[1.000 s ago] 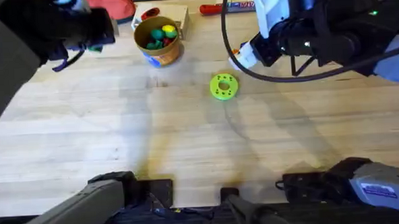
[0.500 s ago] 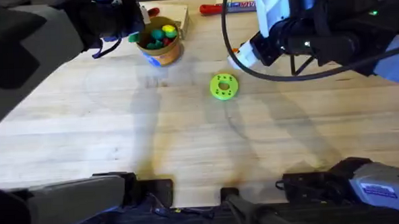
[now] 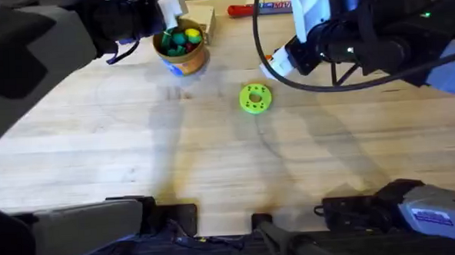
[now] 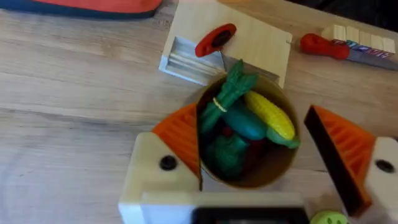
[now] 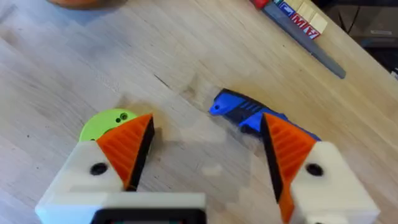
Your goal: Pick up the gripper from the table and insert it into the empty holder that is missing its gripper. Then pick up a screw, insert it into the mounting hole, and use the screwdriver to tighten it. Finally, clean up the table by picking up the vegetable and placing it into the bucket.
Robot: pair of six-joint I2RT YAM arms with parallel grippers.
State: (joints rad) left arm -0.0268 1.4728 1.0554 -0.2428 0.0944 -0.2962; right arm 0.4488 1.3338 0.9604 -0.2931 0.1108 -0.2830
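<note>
- My left gripper (image 4: 255, 168) hangs right over the bucket (image 3: 181, 46), fingers spread wide on either side of its rim and gripping nothing. The green vegetable (image 4: 225, 99) lies inside on top of the toys, against the yellow corn (image 4: 270, 116).
- Risk here — if I drop or swing sideways, an orange pad (image 4: 181, 137) could catch the rim and tip the bucket.
- Mid-table sits the yellow-green disc (image 3: 255, 98), left of my right arm.
- My right gripper (image 5: 205, 155) hovers wide open and empty over bare wood, the blue screwdriver (image 5: 249, 112) just beyond it — a careless descent could knock it rolling.
</note>
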